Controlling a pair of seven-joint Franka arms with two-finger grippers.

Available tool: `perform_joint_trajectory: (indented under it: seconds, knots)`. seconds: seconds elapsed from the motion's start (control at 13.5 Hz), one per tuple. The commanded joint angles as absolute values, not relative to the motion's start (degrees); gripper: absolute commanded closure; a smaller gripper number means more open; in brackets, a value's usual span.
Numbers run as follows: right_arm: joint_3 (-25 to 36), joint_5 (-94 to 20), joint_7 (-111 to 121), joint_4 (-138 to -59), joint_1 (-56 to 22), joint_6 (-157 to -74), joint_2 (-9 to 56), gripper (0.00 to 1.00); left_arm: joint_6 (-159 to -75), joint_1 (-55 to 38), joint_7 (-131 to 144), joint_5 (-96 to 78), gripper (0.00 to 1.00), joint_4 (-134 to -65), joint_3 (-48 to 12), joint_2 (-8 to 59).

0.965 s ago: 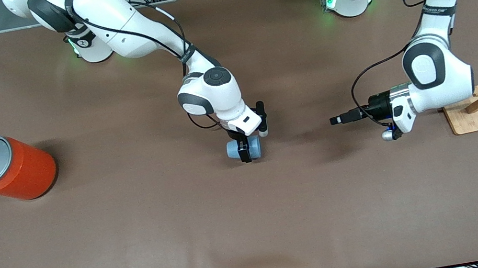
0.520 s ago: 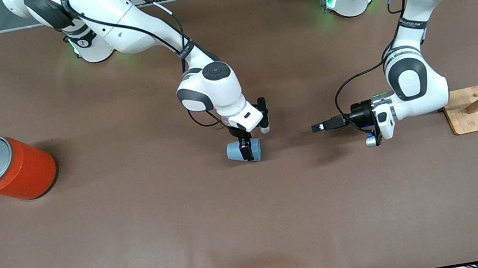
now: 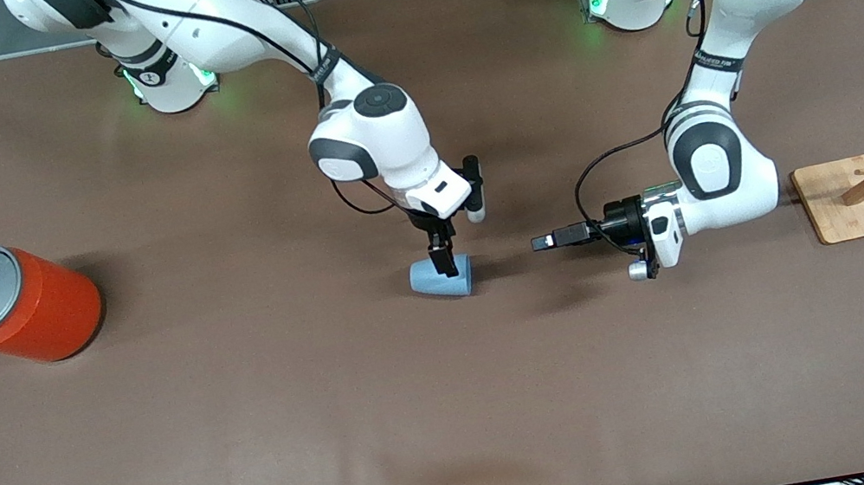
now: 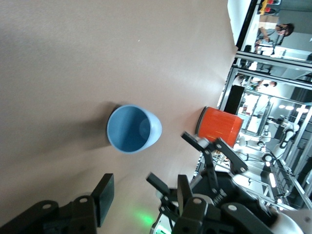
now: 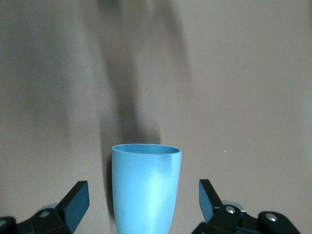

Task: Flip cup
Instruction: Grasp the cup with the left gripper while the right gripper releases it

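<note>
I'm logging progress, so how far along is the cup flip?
Not done: the cup lies on its side on the table. The right tool hangs open just above it, fingers apart. The left tool, open, faces its mouth. Standing it up remains.

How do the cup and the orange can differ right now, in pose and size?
The cup lies on its side, open mouth toward the left gripper; the orange can stands upright, lid sealed. The cup is much smaller. The open right gripper hangs over the cup; the can sits alone.
</note>
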State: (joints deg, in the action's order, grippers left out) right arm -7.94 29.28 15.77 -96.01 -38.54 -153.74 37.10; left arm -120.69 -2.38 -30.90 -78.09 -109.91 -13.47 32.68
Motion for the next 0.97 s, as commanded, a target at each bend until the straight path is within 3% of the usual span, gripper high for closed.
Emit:
perform_joint_trajectory:
  seconds: [0.0, 0.37, 0.67, 0.89]
  knots:
    - [-8.9, 29.5, 10.7, -101.3, -35.9, -150.2, 30.8, 0.00, -121.5, -4.9, -33.3, -82.8, 0.40, -106.8, -13.4, 35.9]
    - [-8.0, 11.6, 7.6, -94.4, -28.7, -134.2, 28.8, 0.00, -124.4, -7.1, -33.7, -83.3, 0.40, -103.2, -13.4, 39.5]
    - [-8.2, 8.5, 2.4, -93.3, -16.5, -133.7, 29.1, 0.00, -126.3, -8.8, -33.7, -83.4, 0.39, -101.5, -13.4, 41.2]
    - [-7.9, 7.6, -9.7, -92.5, -12.9, -134.0, 29.5, 0.00, -126.7, -9.6, -33.7, -84.2, 0.37, -101.2, -13.4, 42.1]
